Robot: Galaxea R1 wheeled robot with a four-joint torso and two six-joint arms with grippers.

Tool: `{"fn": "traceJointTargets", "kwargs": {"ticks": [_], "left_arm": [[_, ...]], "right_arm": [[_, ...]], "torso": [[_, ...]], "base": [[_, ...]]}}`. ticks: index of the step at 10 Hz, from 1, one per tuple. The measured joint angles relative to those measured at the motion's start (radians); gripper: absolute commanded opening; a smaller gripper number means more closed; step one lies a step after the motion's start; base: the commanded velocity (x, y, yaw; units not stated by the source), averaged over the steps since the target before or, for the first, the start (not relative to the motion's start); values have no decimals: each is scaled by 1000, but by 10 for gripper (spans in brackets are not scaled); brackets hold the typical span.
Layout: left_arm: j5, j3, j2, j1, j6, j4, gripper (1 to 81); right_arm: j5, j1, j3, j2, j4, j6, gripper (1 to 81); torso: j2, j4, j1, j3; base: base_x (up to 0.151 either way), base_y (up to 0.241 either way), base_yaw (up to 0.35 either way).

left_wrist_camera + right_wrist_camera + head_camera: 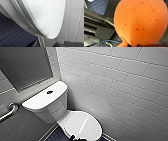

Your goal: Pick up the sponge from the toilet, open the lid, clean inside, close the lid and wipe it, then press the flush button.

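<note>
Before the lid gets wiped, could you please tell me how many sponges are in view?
1. The orange sponge shows close up in the right wrist view, off the white toilet. Others may be hidden behind it.

right gripper (134,45) is clamped on the sponge (140,21), pinching it at its narrow waist, with the orange bulk swelling up right in front of the wrist. behind it sits the robot's own grey frame (101,31), a blue cable (105,41) looped across it. left arm (71,44) hangs low, just dark pieces of it showing, its gripper wide open. and a dark arm tip (76,138) pokes in at the front edge of the toilet (53,109) lid, can't tell which arm.
</note>
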Motion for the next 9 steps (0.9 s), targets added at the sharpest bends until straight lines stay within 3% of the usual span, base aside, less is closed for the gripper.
{"fn": "traceJointTargets", "kwargs": {"ticks": [2, 9], "left_arm": [[-18, -2, -10, -11, -43, -2, 811], [-22, -38, 5, -17, -50, -3, 811]], "right_arm": [[0, 0, 1, 0, 0, 0, 10], [0, 1, 23, -11, 0, 0, 10]], "torso": [[0, 0, 0, 0], [0, 0, 0, 0]], "base": [[0, 0, 0], [0, 0, 0]]}}
